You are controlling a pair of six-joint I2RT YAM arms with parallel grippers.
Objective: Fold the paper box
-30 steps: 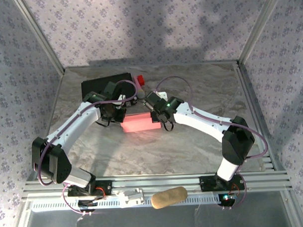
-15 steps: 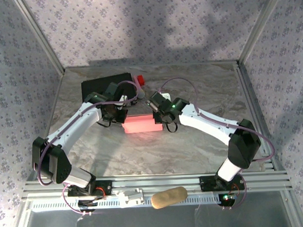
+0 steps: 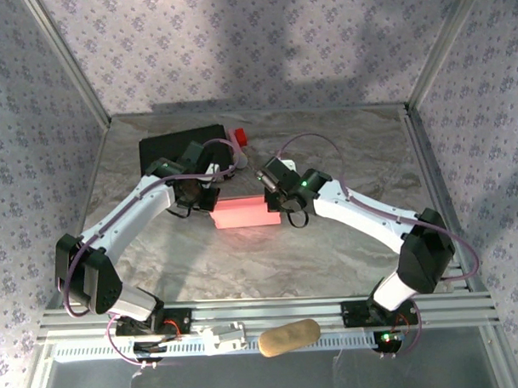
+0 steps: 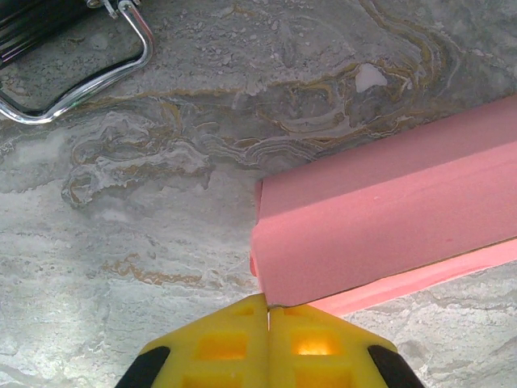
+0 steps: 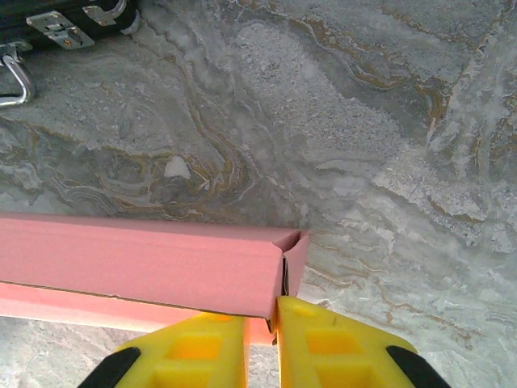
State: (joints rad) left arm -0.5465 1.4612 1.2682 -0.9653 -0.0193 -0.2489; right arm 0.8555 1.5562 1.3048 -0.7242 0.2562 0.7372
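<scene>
the paper box is seen lying on the marbled table between the two hands, one corner touched just ahead of the tips of the fully closed left gripper, its other end's edge straddled by the slightly parted right gripper.

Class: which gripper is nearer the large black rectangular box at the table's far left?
Left. The left gripper is at the pink cardboard box's left end, just this side of the large black rectangular box; the right gripper is at the pink box's right end, farther off.
</scene>
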